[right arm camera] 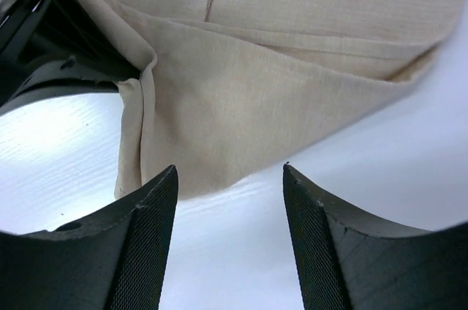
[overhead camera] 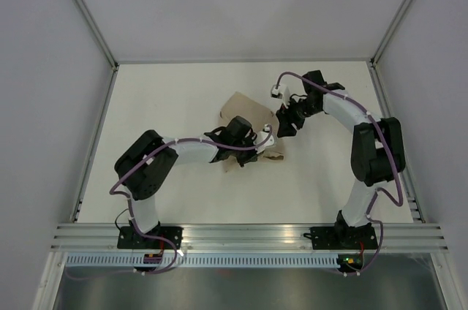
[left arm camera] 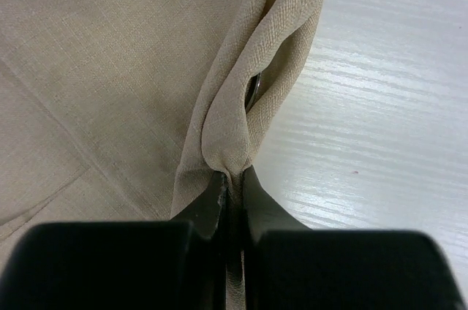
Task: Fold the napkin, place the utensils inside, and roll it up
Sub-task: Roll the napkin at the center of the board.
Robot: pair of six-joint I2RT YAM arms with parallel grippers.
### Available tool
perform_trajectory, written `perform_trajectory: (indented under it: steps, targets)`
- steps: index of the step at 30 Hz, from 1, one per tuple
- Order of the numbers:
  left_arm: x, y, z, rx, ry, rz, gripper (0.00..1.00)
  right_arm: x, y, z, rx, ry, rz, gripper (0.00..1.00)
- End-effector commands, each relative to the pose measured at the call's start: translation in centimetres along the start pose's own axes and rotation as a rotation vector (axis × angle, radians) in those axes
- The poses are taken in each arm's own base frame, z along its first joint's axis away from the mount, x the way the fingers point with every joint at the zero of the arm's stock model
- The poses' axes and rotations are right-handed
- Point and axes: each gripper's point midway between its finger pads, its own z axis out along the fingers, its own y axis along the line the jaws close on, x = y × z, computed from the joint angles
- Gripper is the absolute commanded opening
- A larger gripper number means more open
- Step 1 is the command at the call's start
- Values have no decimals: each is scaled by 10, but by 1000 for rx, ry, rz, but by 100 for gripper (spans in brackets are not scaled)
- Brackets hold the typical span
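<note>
The beige napkin (overhead camera: 245, 114) lies folded and bunched at the middle of the white table. My left gripper (overhead camera: 261, 137) is at its near edge, shut on a pinched fold of the cloth (left arm camera: 241, 112); the fingertips (left arm camera: 216, 191) clamp the fabric. A sliver of shiny metal (left arm camera: 254, 91) shows inside that fold; the fork is otherwise hidden. My right gripper (overhead camera: 285, 127) is open just right of the napkin. In the right wrist view its fingers (right arm camera: 150, 208) stand wide apart and empty, with the napkin's lower edge (right arm camera: 241, 105) just ahead.
The white table (overhead camera: 175, 91) is bounded by grey walls and a metal frame (overhead camera: 241, 235) at the near edge. The left arm's black gripper body (right arm camera: 51, 54) shows at the upper left of the right wrist view, close to the right gripper.
</note>
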Motion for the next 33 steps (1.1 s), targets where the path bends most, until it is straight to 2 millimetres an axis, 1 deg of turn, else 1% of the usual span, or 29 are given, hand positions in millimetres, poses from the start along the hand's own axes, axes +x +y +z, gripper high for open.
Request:
perform_trajectory:
  steps: [1,2,3,4,5,6,7,8,9,10,11,12,14,15,17,18,19,20,21,22,24,26,29,31,33]
  targets:
    - [21,-26,5,158,78,-140,2,-27,5,-22,88,-153,-148,65]
    - [24,-28,4,178,91,-160,2,-26,6,-25,109,-163,-173,65]
    - [19,-25,3,193,76,-173,2,-20,15,-28,123,-170,-194,66]
    - [22,-26,5,211,86,-197,2,-24,13,-31,149,-190,-235,66]
    - [24,-28,3,234,97,-222,2,-22,15,-33,158,-195,-251,67]
    - [20,-25,2,265,76,-246,2,-25,20,-38,169,-209,-282,67]
    - [20,-25,1,281,73,-271,2,-19,22,-35,167,-207,-298,67]
    - [22,-26,3,298,76,-286,2,-19,24,-36,169,-213,-316,67]
    - [20,-25,1,321,67,-305,2,-16,31,-37,159,-220,-329,67]
    - [20,-24,1,330,66,-319,2,-15,34,-37,156,-226,-343,67]
    - [24,-26,4,343,80,-334,2,-15,37,-37,154,-229,-371,67]
    - [23,-24,2,360,78,-351,2,-10,42,-36,154,-228,-389,67]
    - [29,-25,5,387,93,-383,2,-6,47,-30,163,-211,-438,67]
    - [29,-24,4,404,95,-399,2,-4,55,-23,165,-211,-477,67]
    - [30,-23,6,420,99,-408,2,1,56,-16,201,-187,-521,67]
    - [33,-23,9,430,110,-421,2,1,66,-7,204,-190,-571,67]
    - [34,-24,9,441,120,-428,2,2,65,-4,237,-171,-593,68]
    - [37,-24,10,450,129,-439,2,3,69,0,243,-165,-620,68]
    - [36,-24,13,461,131,-442,2,2,80,9,234,-168,-671,68]
    - [37,-25,13,474,137,-449,2,2,83,14,233,-162,-691,68]
    - [32,-24,14,484,131,-451,2,1,84,24,234,-150,-721,69]
    - [34,-25,14,495,142,-463,2,0,82,29,236,-139,-736,69]
    - [30,-23,14,511,145,-477,2,-1,83,34,233,-135,-769,71]
    - [32,-24,16,524,155,-491,2,-2,83,37,231,-128,-790,72]
    - [33,-25,16,529,166,-499,2,3,85,43,207,-97,-801,71]
